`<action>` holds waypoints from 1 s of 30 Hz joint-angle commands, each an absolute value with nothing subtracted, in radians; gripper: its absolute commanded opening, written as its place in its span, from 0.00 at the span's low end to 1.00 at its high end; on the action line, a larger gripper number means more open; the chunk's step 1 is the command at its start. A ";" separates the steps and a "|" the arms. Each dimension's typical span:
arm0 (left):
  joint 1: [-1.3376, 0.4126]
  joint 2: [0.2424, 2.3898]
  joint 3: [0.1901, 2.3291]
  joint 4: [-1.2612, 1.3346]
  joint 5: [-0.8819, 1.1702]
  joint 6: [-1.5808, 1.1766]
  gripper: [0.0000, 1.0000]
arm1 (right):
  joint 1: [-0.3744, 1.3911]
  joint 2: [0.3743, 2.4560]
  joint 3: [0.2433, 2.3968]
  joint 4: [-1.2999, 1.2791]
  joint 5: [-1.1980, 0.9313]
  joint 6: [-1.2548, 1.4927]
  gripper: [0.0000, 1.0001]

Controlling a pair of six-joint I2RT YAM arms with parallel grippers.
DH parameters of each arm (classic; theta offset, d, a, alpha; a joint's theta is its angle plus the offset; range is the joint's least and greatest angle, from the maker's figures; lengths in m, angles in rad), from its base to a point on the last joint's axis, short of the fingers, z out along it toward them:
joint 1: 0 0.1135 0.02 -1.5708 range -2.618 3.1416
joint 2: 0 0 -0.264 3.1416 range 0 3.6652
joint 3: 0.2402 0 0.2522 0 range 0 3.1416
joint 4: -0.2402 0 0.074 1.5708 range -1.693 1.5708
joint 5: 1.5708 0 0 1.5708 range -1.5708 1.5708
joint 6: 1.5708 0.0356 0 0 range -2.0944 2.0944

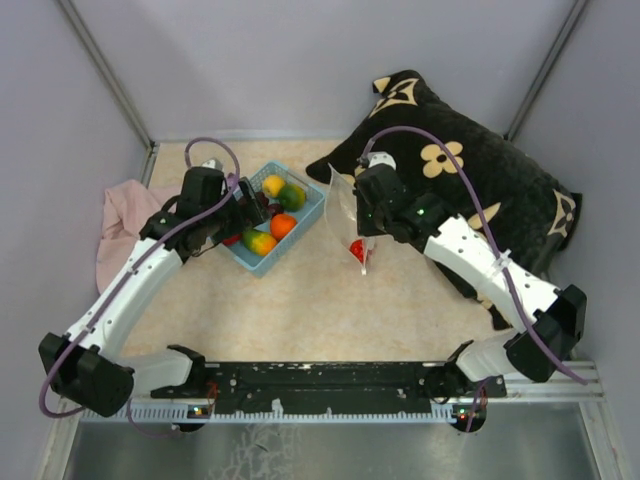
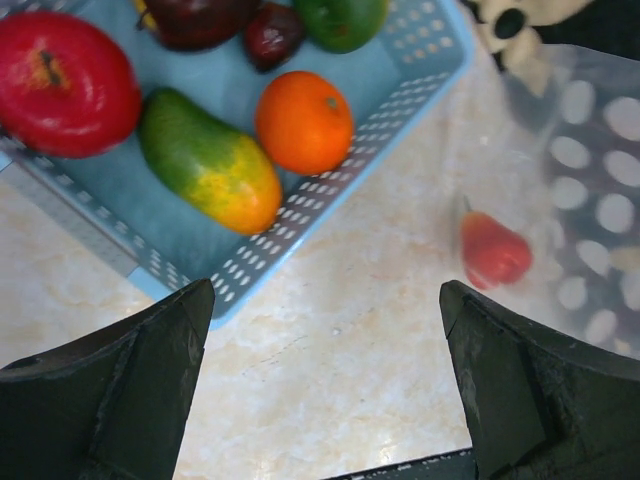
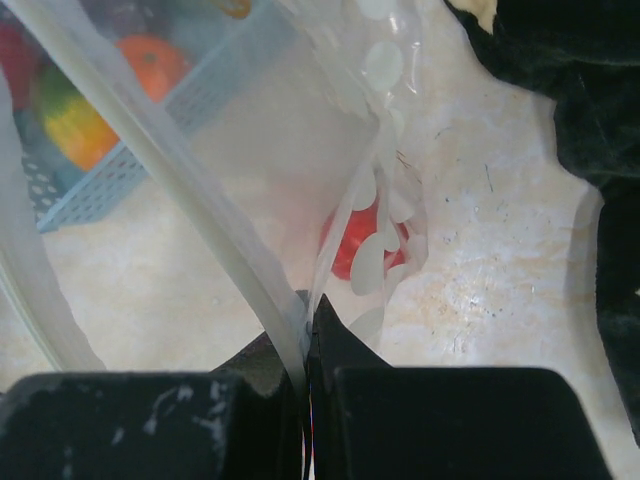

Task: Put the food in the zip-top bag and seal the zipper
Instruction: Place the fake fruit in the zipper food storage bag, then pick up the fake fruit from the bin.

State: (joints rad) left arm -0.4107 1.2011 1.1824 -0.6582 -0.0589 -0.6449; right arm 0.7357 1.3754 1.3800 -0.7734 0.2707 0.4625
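Pinches the zip-top bag (image 1: 343, 200) by its top edge, mid-desk toward the far edge.
Clamps the right gripper (image 3: 308, 330) with fingers pressed together on the clear plastic, right at the zipper (image 3: 180, 180) strip; rests the bag's lower end on the desk (image 1: 300, 300) with one red fruit (image 3: 352, 240) inside, seen through the white dots; shows the other food (image 1: 283, 226) in the light-blue basket (image 2: 400, 110) just left of the bag, also toward the far edge: red apple (image 2: 65, 85), green-yellow mango (image 2: 210, 160), orange (image 2: 303, 122), plus dark and green pieces at the basket's far side; holds the left gripper (image 2: 325, 380) spread wide and empty above the basket's near corner, touching nothing; has a black pillow (image 1: 470, 180) in the far right corner, just behind the bag.
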 commanded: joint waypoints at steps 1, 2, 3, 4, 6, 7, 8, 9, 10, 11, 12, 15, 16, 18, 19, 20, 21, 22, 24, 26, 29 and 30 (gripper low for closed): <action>-0.370 1.211 1.086 -0.614 -0.105 -0.715 1.00 | 0.735 1.333 1.368 -0.757 0.294 0.448 0.00; -0.363 1.215 1.063 -0.591 -0.102 -0.737 1.00 | 0.735 1.330 1.366 -0.753 0.293 0.449 0.00; -0.358 1.224 1.047 -0.573 -0.095 -0.755 0.99 | 0.736 1.330 1.365 -0.749 0.290 0.449 0.00; -0.356 1.237 1.035 -0.557 -0.094 -0.770 0.99 | 0.735 1.330 1.365 -0.743 0.283 0.448 0.00; -0.352 1.274 1.031 -0.541 -0.089 -0.788 0.99 | 0.736 1.338 1.366 -0.740 0.275 0.444 0.00; -0.352 1.296 1.036 -0.539 -0.087 -0.791 0.99 | 0.737 1.345 1.369 -0.747 0.277 0.443 0.00; -0.350 1.320 1.043 -0.539 -0.089 -0.794 0.99 | 0.736 1.352 1.372 -0.755 0.282 0.442 0.00; -0.351 1.343 1.053 -0.543 -0.095 -0.798 0.99 | 0.737 1.358 1.373 -0.760 0.288 0.440 0.00; -0.351 1.363 1.065 -0.550 -0.106 -0.802 0.98 | 0.738 1.362 1.373 -0.762 0.292 0.438 0.00; -0.351 1.384 1.076 -0.560 -0.127 -0.811 0.98 | 0.737 1.363 1.373 -0.761 0.295 0.438 0.00; -0.351 1.403 1.089 -0.575 -0.146 -0.820 0.97 | 0.738 1.361 1.373 -0.759 0.297 0.435 0.00; -0.351 1.453 1.125 -0.624 -0.197 -0.846 0.96 | 0.738 1.358 1.371 -0.749 0.301 0.429 0.00; -0.351 1.467 1.132 -0.634 -0.209 -0.855 0.95 | 0.738 1.358 1.371 -0.745 0.301 0.426 0.00; -0.351 1.493 1.134 -0.636 -0.229 -0.874 0.95 | 0.739 1.359 1.365 -0.733 0.292 0.421 0.00; -0.351 1.506 1.135 -0.631 -0.239 -0.879 0.94 | 0.738 1.360 1.360 -0.727 0.282 0.419 0.00; -0.351 1.522 1.136 -0.625 -0.250 -0.883 0.94 | 0.738 1.361 1.358 -0.722 0.272 0.418 0.00; -0.351 1.540 1.140 -0.619 -0.259 -0.887 0.93 | 0.738 1.363 1.355 -0.718 0.266 0.419 0.00; -0.351 1.557 1.146 -0.617 -0.265 -0.891 0.93 | 0.738 1.365 1.352 -0.715 0.262 0.419 0.00; -0.351 1.602 1.172 -0.625 -0.265 -0.896 0.90 | 0.738 1.367 1.347 -0.712 0.258 0.418 0.00; -0.351 1.644 1.202 -0.641 -0.270 -0.906 0.88 | 0.738 1.367 1.341 -0.708 0.253 0.418 0.00; -0.350 1.701 1.229 -0.635 -0.286 -0.908 0.87 | 0.738 1.368 1.332 -0.693 0.224 0.419 0.00; -0.350 1.717 1.236 -0.633 -0.291 -0.908 0.87 | 0.738 1.371 1.329 -0.692 0.212 0.418 0.00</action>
